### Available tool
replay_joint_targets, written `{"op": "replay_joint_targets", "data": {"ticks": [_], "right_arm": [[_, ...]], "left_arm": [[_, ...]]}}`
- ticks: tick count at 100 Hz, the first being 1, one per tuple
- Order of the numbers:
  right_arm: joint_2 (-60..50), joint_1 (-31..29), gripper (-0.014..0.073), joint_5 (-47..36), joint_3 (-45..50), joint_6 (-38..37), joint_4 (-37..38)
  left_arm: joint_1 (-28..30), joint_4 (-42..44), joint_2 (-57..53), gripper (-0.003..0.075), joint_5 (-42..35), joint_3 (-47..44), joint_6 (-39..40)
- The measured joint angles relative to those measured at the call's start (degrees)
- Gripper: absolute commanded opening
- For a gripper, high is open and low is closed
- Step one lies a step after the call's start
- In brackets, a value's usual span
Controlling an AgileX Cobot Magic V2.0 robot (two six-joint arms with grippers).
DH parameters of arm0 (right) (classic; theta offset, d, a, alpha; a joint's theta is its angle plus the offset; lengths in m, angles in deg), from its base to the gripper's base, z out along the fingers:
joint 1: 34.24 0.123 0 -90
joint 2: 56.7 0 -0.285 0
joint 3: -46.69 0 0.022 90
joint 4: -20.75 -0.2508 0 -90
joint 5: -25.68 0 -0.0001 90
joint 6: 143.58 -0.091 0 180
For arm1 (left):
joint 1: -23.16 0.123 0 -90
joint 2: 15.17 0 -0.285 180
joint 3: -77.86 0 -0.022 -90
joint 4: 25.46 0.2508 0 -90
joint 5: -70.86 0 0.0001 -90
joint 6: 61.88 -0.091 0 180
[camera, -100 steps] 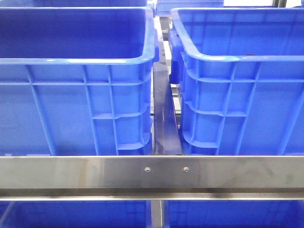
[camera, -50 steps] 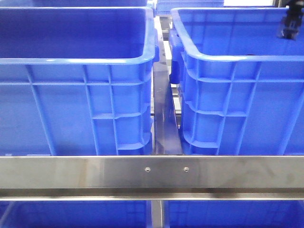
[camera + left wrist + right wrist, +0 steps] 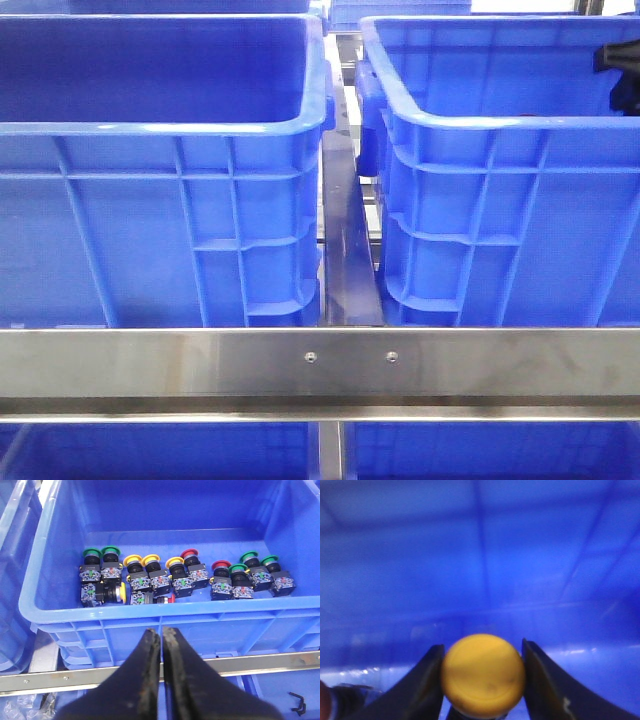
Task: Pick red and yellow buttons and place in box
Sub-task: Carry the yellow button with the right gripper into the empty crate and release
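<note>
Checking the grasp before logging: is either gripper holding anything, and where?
The right gripper holds a yellow button by its cap's sides; the left gripper holds nothing.

The front view is bright and evenly lit, and the blue crates point(image 3: 160, 170) are saturated almost to glowing. A blown-out white patch sits at the far right top edge. The steel rail point(image 3: 320, 362) shows soft smeared reflections. The left wrist view is sharp, with pale sheen on the bin rim point(image 3: 150, 614) and short shadows under the buttons point(image 3: 175, 575). The right wrist view is heavily blurred: the yellow button cap point(image 3: 483, 675) is soft-edged, the blue behind it a haze with faint highlights.
</note>
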Motion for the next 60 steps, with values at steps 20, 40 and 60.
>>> {"op": "replay_joint_targets", "data": {"ticks": [20, 40, 60], "right_arm": [[3.21, 0.00, 0.0178, 0.31, -3.04, 0.00, 0.00], [5.08, 0.00, 0.0178, -0.68, -3.95, 0.30, -0.11], [5.67, 0.00, 0.0252, -0.90, -4.25, 0.30, -0.27]], "left_arm": [[0.00, 0.00, 0.00, -0.0019, 0.00, 0.00, 0.00], [0.00, 0.00, 0.00, -0.0019, 0.00, 0.00, 0.00], [0.00, 0.00, 0.00, -0.0019, 0.00, 0.00, 0.00]]}}
